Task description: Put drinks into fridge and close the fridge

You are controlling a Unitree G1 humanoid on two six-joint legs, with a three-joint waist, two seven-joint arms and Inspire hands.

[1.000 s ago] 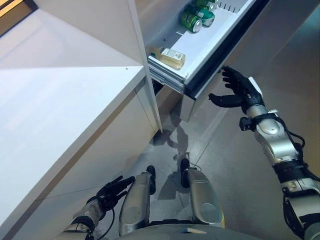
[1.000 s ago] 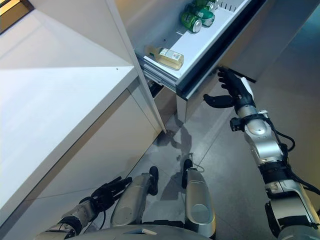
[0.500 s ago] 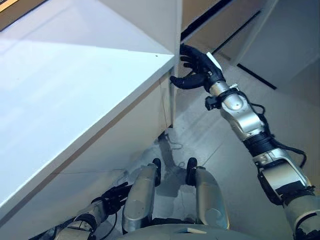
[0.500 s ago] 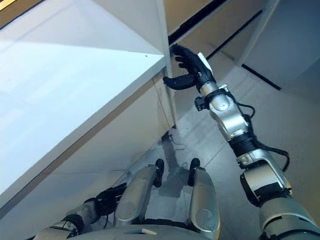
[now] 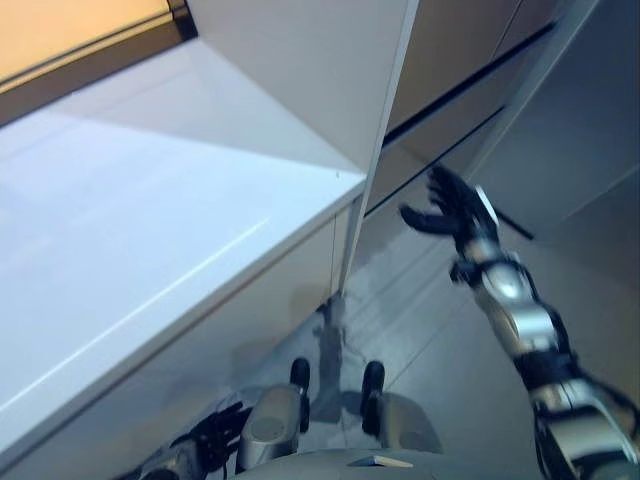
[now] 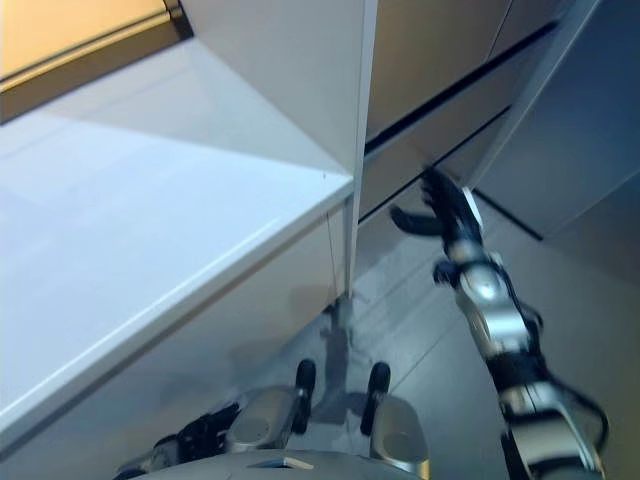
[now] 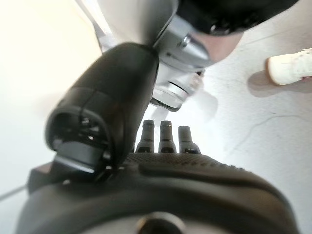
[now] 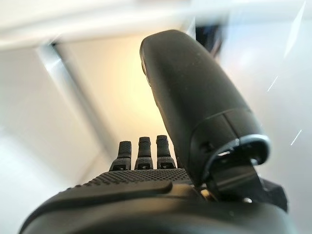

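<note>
The fridge front (image 5: pixel 455 60) is a row of beige panels at the upper right, with a dark seam (image 5: pixel 470 85) between them. Its drawer is shut, so what lies inside is hidden. My right hand (image 5: pixel 452 208) is open with its fingers spread. It hangs in the air a short way off the fridge front, touching nothing; it also shows in the right eye view (image 6: pixel 440 208) and the right wrist view (image 8: pixel 141 151). My left hand (image 5: pixel 215 435) hangs low at my side, open and empty, and shows in the left wrist view (image 7: pixel 165 136).
A white counter (image 5: pixel 150 250) fills the left, with a tall white side panel (image 5: pixel 300 70) standing at its far end beside the fridge. Grey floor (image 5: pixel 430 330) lies below the fridge front. A person's white shoe (image 7: pixel 290 68) stands on the floor.
The drawer with the drinks stood open a second ago. My right hand pushed it shut and has now drawn back from the front. The camera has also swung.
</note>
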